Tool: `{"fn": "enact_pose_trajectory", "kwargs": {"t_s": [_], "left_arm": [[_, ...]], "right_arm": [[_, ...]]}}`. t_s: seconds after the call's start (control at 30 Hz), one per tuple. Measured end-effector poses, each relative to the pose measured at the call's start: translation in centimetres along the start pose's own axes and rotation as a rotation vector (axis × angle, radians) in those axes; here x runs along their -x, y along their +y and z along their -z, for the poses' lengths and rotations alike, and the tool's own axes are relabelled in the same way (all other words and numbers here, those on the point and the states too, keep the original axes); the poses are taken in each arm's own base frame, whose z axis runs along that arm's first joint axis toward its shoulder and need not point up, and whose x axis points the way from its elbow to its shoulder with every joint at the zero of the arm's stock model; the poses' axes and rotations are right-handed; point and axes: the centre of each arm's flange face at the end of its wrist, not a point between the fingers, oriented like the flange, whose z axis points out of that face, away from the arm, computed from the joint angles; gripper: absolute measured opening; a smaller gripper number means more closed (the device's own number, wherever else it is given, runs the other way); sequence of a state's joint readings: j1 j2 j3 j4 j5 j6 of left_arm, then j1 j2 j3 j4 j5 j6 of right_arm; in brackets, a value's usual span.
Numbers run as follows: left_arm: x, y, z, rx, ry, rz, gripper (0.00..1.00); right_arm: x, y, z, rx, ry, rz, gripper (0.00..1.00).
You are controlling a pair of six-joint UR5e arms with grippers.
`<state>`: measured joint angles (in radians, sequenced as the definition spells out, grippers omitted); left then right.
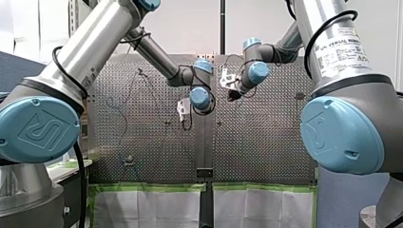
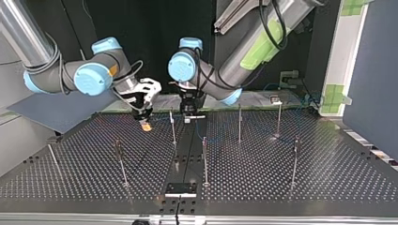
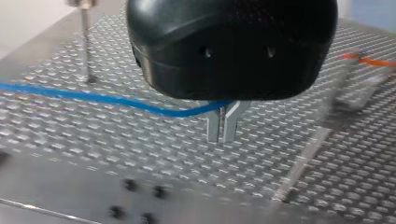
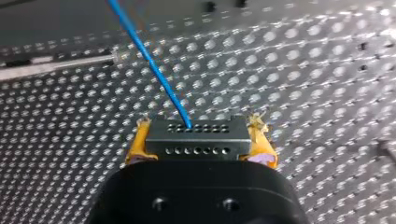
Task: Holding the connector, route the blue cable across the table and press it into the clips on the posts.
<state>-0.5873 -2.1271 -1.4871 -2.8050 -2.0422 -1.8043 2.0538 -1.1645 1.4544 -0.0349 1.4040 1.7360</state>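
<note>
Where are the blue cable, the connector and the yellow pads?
cable (image 3: 93, 95): left wrist view, middle of its visible run.
connector (image 4: 196, 139): right wrist view, its black face with holes.
pads (image 4: 137, 142): right wrist view, one on each side of the connector.

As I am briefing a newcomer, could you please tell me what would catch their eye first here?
The thin blue cable stands out most: it leaves the black rectangular connector with rows of holes, clamped by my right gripper between its yellow pads. My left gripper pinches the same cable with its metal fingers above the perforated metal table, where slim metal posts stand.
</note>
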Motion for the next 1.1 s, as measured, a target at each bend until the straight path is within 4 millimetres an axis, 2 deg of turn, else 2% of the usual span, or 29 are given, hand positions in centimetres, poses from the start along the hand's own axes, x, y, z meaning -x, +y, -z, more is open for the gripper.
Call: {"fn": "enact_pose_trajectory", "kwargs": {"t_s": [0.2, 0.6, 0.77, 1.1], "left_arm": [[-3.3, 1.0, 0.4, -0.008, 0.021, -0.003, 0.00], [-6.5, 2.9, 1.3, -0.045, 0.036, 0.007, 0.00], [-8.0, 3.4, 2.0, -0.086, 0.045, 0.014, 0.00], [-12.1, 4.7, 3.2, -0.132, 0.092, 0.012, 0.00]], "right_arm": [[2.2, 0.8, 0.5, 0.014, -0.038, 0.022, 0.00], [6.3, 2.1, 0.8, 0.025, -0.053, 0.041, 0.00], [9.0, 2.7, 0.4, 0.024, -0.081, 0.032, 0.00], [9.8, 4.1, 0.1, 0.043, -0.090, 0.020, 0.00]]}}
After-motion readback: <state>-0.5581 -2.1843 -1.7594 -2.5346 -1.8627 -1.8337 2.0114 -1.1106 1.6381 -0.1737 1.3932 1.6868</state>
